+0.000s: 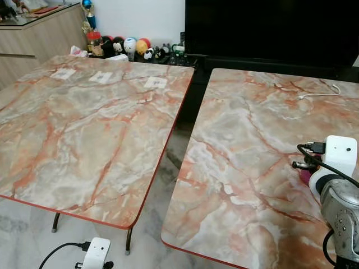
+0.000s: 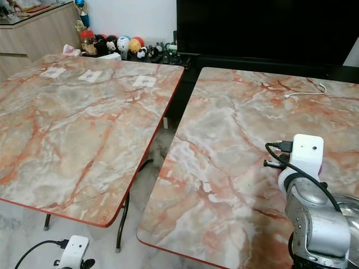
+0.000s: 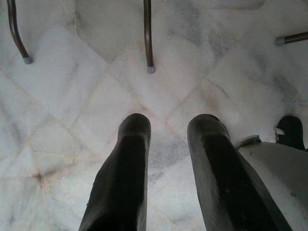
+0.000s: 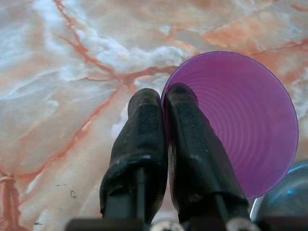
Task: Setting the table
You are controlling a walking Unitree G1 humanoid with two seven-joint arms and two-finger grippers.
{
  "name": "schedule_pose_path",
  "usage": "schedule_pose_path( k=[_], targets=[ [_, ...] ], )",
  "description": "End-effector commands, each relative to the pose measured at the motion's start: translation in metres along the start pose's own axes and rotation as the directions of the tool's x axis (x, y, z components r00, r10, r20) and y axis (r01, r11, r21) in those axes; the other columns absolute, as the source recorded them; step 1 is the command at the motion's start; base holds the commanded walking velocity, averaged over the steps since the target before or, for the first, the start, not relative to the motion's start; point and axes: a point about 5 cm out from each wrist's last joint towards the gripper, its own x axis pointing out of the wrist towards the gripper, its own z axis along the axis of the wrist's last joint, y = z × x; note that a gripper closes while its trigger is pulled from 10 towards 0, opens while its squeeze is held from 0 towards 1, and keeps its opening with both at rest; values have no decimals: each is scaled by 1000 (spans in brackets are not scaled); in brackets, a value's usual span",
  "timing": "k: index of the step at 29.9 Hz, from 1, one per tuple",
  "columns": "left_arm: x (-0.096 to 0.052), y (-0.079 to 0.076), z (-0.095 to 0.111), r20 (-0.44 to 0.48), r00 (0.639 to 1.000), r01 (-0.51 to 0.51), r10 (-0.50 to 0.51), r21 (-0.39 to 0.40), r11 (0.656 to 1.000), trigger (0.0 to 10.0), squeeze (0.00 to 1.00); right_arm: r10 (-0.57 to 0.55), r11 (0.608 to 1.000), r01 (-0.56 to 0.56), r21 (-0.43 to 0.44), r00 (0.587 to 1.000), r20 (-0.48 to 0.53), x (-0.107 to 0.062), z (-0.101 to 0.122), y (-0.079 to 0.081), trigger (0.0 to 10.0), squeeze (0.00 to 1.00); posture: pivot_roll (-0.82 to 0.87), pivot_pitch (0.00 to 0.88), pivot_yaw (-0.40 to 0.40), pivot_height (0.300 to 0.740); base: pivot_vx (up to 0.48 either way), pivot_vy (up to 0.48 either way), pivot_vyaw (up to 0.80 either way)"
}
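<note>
**Inspector:** State the right gripper's (image 4: 161, 103) condition.

**Assessor:** Its two long black fingers are pinched on the rim of a round purple ribbed plastic cup (image 4: 240, 125), one finger inside the wall, one outside. The cup hangs over the right-hand marble-patterned table top (image 1: 235, 145), near its right side. Whether its base touches the surface, I cannot tell.

**Inspector:** How should the placement be handled?

**Assessor:** In my judgement, lower it until the base sits flat, then part the fingers fully before lifting straight up. The inner finger could drag the light cup over if withdrawn at an angle. A rounded blue-grey object (image 4: 281, 192) sits just beside the cup; I cannot identify it, but the release should stay clear of it.

**Inspector:** The left gripper (image 3: 168, 139)?

**Assessor:** Idle, hanging low, fingers spread with nothing between them, pointed at the pale marble-tiled floor (image 3: 62, 120) and thin metal table legs (image 3: 148, 36).

**Inspector:** Surfaces and room?

**Assessor:** Two folding tables with orange-veined marble print and red edging stand side by side with a gap between. The left table (image 1: 84, 134) carries three small white paper labels (image 1: 101, 77) near its far edge. A white cable (image 1: 320, 93) lies on the far part of the right table. Behind stand a large black television screen (image 1: 269, 28), a row of small toy figures (image 1: 126, 47) and a wooden sideboard (image 1: 39, 33).
</note>
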Motion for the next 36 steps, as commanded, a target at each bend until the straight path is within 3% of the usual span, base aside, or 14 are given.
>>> schedule_pose_path(
  k=[1,33,34,35,36],
  targets=[
    [0,-2,-4,-19,1000,1,-1,-7,1000,10000,0,-5,1000,5,11,1000,-20,0,-2,-1,10000,0,-31,2,-11,740,0,0,0],
    [-1,0,-7,-27,1000,0,0,-10,1000,10000,0,-10,1000,11,20,996,-90,-1,-17,-2,10000,0,-23,4,-13,740,0,0,0],
    [-1,0,-7,-27,1000,0,0,-10,1000,10000,0,-10,1000,12,21,996,-89,-1,-16,-2,10000,24,-23,4,-13,740,0,0,0],
    [-1,0,-7,-27,1000,-1,0,-9,1000,10000,0,-10,1000,12,24,996,-87,-1,-16,-2,10000,729,-22,5,-14,740,0,0,0],
    [-1,0,-7,-27,1000,-1,0,-9,1000,10000,0,-10,1000,12,24,996,-87,-1,-16,-2,10000,729,-22,5,-14,740,0,0,0]
  ],
)
